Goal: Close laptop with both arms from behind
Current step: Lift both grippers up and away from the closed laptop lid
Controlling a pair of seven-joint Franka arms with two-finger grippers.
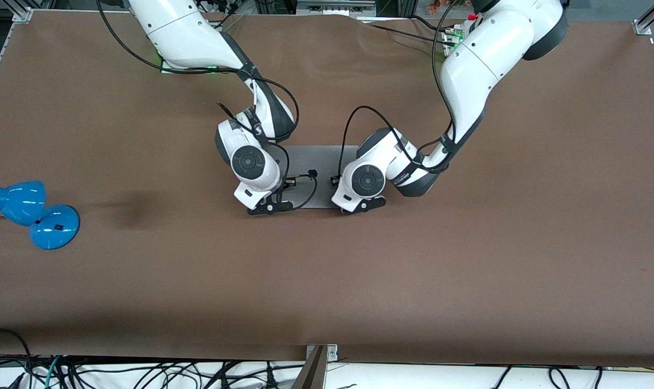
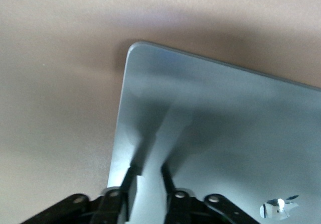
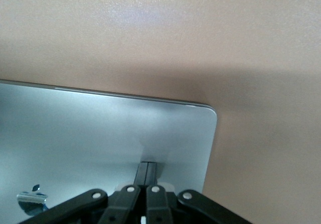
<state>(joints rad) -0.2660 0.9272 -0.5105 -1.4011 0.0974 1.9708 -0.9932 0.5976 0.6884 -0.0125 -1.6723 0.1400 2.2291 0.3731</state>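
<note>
The laptop (image 1: 321, 158) lies in the middle of the table with its grey lid down flat; keyboard and screen are hidden. Both arms reach over it from their bases. My left gripper (image 1: 362, 206) rests on the lid (image 2: 225, 123) near its corner at the edge nearest the front camera, open, its fingers (image 2: 131, 176) a little apart with nothing between them. My right gripper (image 1: 271, 207) is shut, its fingertips (image 3: 149, 166) pressed together on the lid (image 3: 90, 128) near the other corner of that edge. The apple logo (image 2: 278, 207) shows on the lid.
A blue desk lamp (image 1: 29, 213) lies on the brown table (image 1: 467, 259) toward the right arm's end. Loose cables (image 1: 143, 373) and a metal bracket (image 1: 319, 356) run along the table edge nearest the front camera.
</note>
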